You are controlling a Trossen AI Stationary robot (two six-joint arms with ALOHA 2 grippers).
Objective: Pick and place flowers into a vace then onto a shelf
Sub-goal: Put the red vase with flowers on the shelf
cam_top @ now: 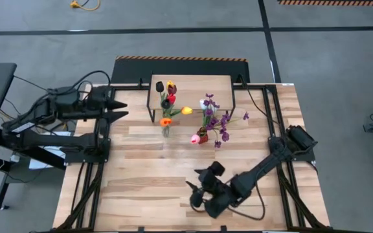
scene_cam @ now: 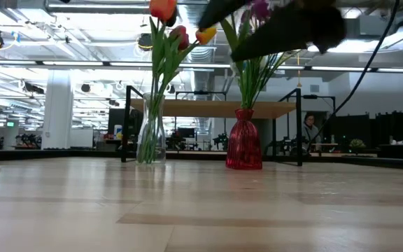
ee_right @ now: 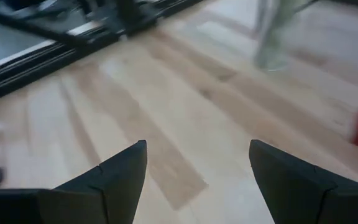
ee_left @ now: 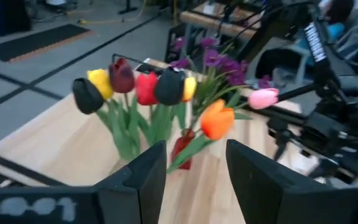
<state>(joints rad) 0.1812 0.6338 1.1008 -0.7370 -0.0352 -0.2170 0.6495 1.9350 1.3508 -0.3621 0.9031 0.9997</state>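
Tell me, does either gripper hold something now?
Nothing is held. The left gripper and the right gripper are both open and empty.

1. Two vases stand on the table: one clear glass vase [scene_cam: 150,138] and one red vase [scene_cam: 243,140].
2. One small wooden shelf [cam_top: 190,85] on black legs stands behind them.
3. Tulip heads that can be counted in the left wrist view: two dark [ee_left: 87,95], two yellow [ee_left: 100,83], two red [ee_left: 146,88], one orange [ee_left: 217,119], one pink [ee_left: 263,98].
4. One cluster of purple sprigs [cam_top: 217,120]; its separate stems cannot be counted.
5. Two robot arms, each with one gripper: left gripper [cam_top: 123,109], right gripper [cam_top: 195,194].
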